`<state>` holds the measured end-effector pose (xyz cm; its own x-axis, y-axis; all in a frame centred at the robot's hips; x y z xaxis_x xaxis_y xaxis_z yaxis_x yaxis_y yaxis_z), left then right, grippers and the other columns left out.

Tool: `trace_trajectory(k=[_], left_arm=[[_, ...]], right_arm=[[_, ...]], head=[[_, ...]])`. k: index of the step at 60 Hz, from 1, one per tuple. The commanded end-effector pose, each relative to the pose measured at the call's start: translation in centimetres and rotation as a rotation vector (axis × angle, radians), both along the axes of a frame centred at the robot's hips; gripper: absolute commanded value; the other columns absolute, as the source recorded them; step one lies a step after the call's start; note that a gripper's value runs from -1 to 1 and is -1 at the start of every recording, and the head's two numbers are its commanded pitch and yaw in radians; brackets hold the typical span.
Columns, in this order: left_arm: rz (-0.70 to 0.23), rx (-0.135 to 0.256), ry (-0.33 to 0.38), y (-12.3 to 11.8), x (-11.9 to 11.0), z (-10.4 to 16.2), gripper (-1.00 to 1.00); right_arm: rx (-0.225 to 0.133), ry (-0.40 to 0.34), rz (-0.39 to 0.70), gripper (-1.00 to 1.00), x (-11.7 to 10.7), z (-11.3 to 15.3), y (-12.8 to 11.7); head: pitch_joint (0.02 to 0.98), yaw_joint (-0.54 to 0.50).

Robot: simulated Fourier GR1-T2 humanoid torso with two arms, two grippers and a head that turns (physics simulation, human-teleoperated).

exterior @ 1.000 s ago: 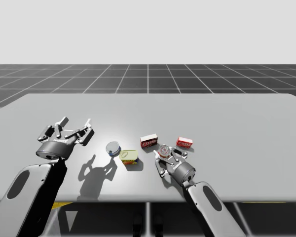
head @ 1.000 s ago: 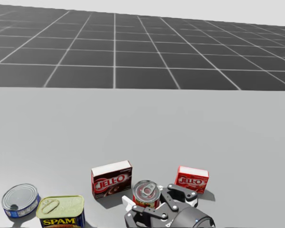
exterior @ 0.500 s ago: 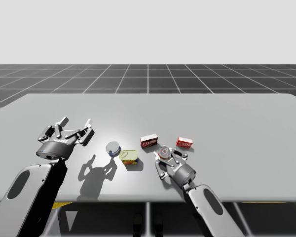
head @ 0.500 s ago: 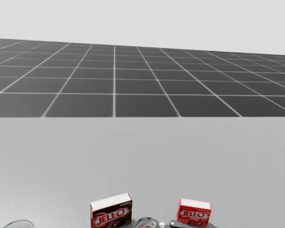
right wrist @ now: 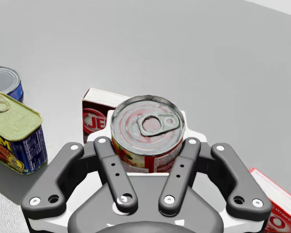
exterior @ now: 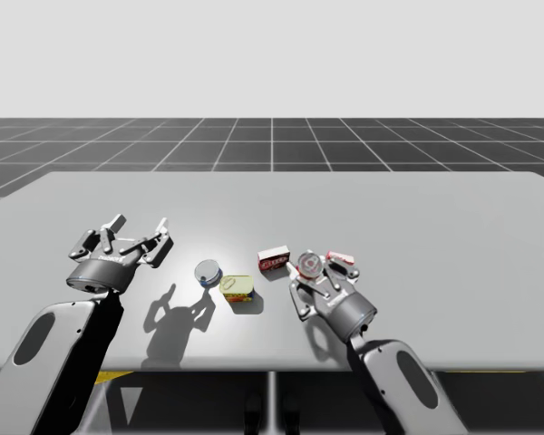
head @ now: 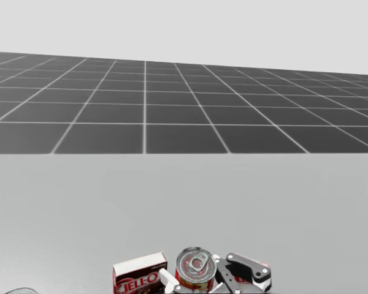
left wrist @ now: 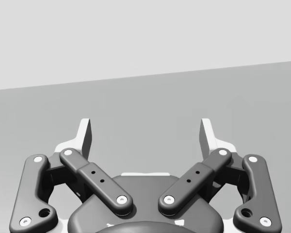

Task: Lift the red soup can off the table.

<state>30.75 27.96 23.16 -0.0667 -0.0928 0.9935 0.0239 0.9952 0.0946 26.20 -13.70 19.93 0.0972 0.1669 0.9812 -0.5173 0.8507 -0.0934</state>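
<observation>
Red soup can (right wrist: 147, 127) gripped in the robot's right hand (exterior: 313, 272).

Both fingers of that hand press the can's sides. The can is tilted and looks raised off the tabletop (exterior: 435, 227), just in front of a dark red box (exterior: 274, 259) and a brighter red box (exterior: 342, 257). To their left sit a yellow-topped rectangular tin (exterior: 238, 288) and a round blue tin (exterior: 208, 271). Far to the left, the left hand (left wrist: 145, 133) hangs spread wide, holding nothing.
</observation>
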Motion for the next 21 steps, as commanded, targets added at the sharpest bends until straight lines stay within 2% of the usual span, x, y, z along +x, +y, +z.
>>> trace_trajectory(k=[1, 16, 21], left_arm=[[0.000, 0.002, -0.002, 0.0, 0.0, 0.0, -1.00], [0.003, 0.005, -0.003, 0.0, 0.0, 0.0, -1.00], [0.004, 0.006, -0.004, 0.1, 0.0, 0.0, -1.00]], right_arm=[[0.039, -0.150, -0.104, 0.99, 1.7, 5.7, -0.2], [0.100, -0.272, -0.109, 1.00, 1.5, 10.9, -0.2], [0.128, -0.336, -0.118, 1.00, 1.3, 13.0, -0.3]], head=[[0.429, -0.14], [0.430, -0.14], [0.429, -0.14]])
